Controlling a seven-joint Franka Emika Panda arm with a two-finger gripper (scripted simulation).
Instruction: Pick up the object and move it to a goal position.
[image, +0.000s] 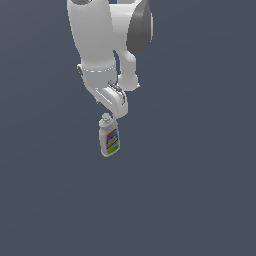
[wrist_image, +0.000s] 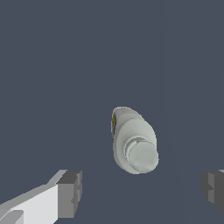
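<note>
- The bottle (image: 109, 136) stands upright a little left of the middle of the exterior frame, just below the arm's wrist, on a plain dark grey-blue ground. It is pale grey-white, with a round cap (image: 105, 119) on top and a blue, red, yellow and green label facing the camera.
- The gripper (wrist_image: 142, 188) is spread wide and holds nothing. In the wrist frame one dark pad (wrist_image: 70, 194) sits at the lower left and the other (wrist_image: 213, 189) at the lower right edge.
- Seen from the wrist, the bottle (wrist_image: 132, 139) is in the centre-right of the frame, cap toward the lens. It lies beyond the line between the pads, not between them, and touches neither.
- The step in hand looks like the approach before the grasp: nothing is gripped and the bottle is not lifted.
- To do it well, the hand should probably shift first until the cap sits midway between the pads, then descend.
- Closing on the body below the cap would likely give flatter contact than closing on the rounded cap.
- The bottle is tall and narrow, so a pad brushing it on the way down could tip it.
- No goal marker shows in either frame.
</note>
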